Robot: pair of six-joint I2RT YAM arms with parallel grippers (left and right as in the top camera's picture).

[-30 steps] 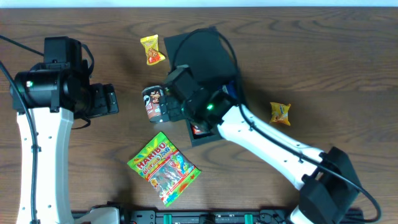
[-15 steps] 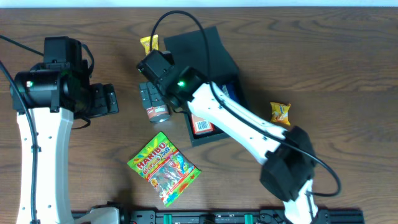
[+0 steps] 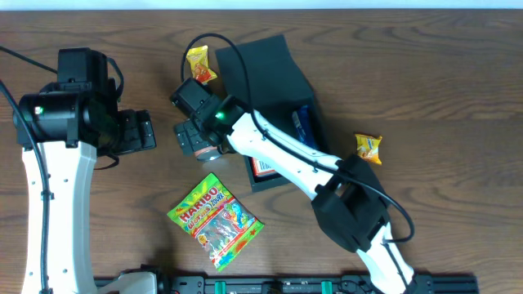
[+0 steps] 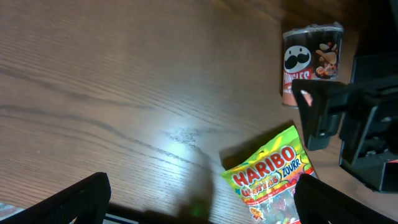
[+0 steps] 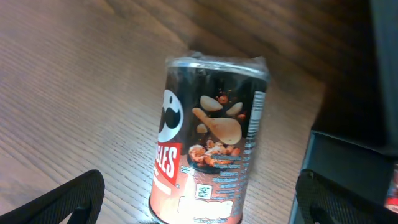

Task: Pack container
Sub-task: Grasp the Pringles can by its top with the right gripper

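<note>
Both claws gape wide, left claw point(image 3: 140, 131) idle, right claw point(image 3: 189, 135) over a chip can point(image 5: 208, 143) lying sideways that may roll across the table point(image 3: 409, 65) if one finger touches first.

Matte black container point(image 3: 270, 69), holding a red-and-white printed carton point(image 3: 263, 168). Left of the container: black can point(image 5: 208, 140) with red base band and crisp motif; green-yellow bag point(image 3: 215, 221) with multicoloured lettering. Brown woodgrain table point(image 3: 441, 73).

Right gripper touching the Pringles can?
Apart. Right wrist view: the right gripper is open, its fingers flank the Pringles can, and bare table shows between each finger and the can's sides.
</note>
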